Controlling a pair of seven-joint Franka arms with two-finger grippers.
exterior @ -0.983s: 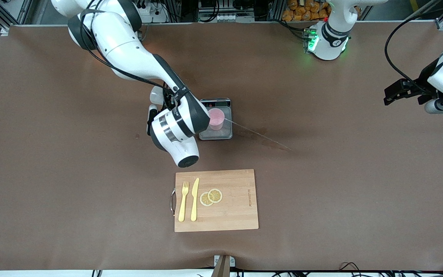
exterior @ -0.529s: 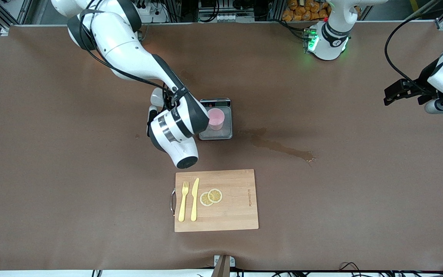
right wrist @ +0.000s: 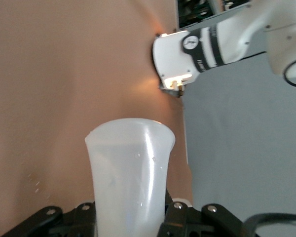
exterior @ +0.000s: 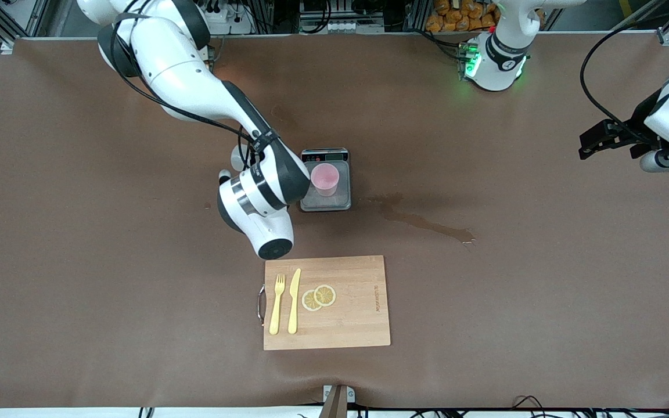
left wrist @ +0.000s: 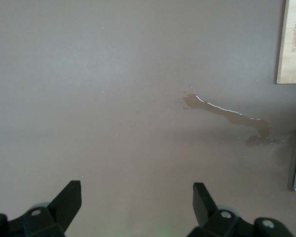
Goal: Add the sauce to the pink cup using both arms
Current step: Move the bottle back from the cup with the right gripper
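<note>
now | right gripper (right wrist: pixel 130 224) pinching sauce (right wrist: pixel 129 173) | left gripper (left wrist: pixel 138 210) spread | board print unreadable

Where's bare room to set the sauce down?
Bare table toward the right arm's end, beside the cutting board. Crowded: scale, pink cup, spill. Right gripper holds sauce by the scale; left gripper waits open at the left arm's end.

The white right arm's wrist (exterior: pixel 259 197) is crowding the small light-pink plastic cup (exterior: pixel 324 179) on the grey scale (exterior: pixel 340 200), blocking access from the right arm's end. A brown liquid spill (exterior: pixel 427 223) is lying beside the scale toward the left arm's end; a rectangular wooden cutting board (exterior: pixel 358 325) is sitting nearer the camera.
</note>
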